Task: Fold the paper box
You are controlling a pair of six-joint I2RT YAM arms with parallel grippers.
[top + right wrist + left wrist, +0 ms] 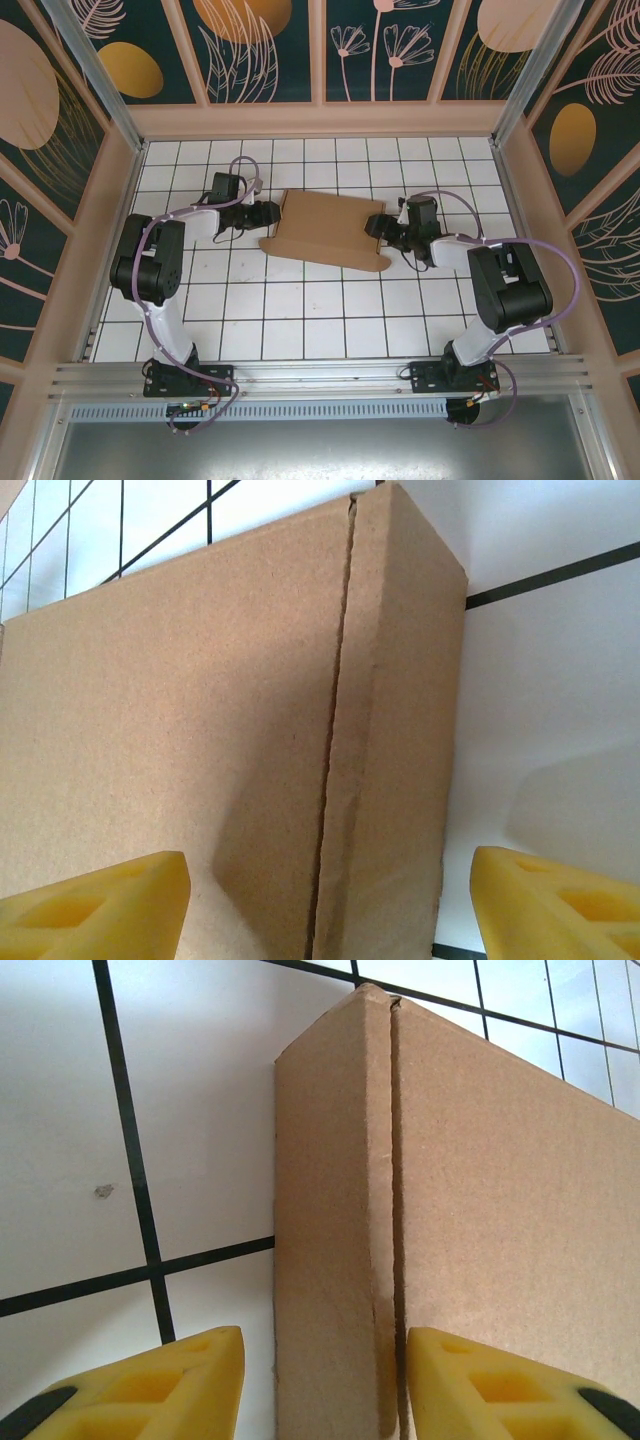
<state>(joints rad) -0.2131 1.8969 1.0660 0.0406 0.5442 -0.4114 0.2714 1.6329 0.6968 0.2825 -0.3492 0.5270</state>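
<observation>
Mid-table, on white tiles with black grid lines, lies the box [325, 230]: brown cardboard, flat and shallow, long axis left to right. Its near edge runs out in a notched flap lying on the table [300, 320].

Left gripper [268, 214] at the box's left end. Wrist view: yellow fingers [195, 1380] stand apart and straddle the narrow side strip. A slit runs along the box's short end between that strip and the broad panel. The outer finger is clear of the cardboard, with a sliver of tile between; the inner one sits in front of the broad panel. Jaws parted, gripping nothing that I can make out.

Right gripper [378, 225] at the right end, mirror pose. Wrist view: fingers [555, 900] set wider, with the side strip and its slit between them. The outer finger is well off the cardboard over bare tile. Parted, holding nothing.

Surroundings: walls [260, 50] painted with dark leaf-and-disc panels close in three sides. Purple cables [560, 260] loop along both arms. A metal rail [320, 375] runs across the near edge, carrying both bases. A small grey speck [103, 1191] sits on a tile left of the box.
</observation>
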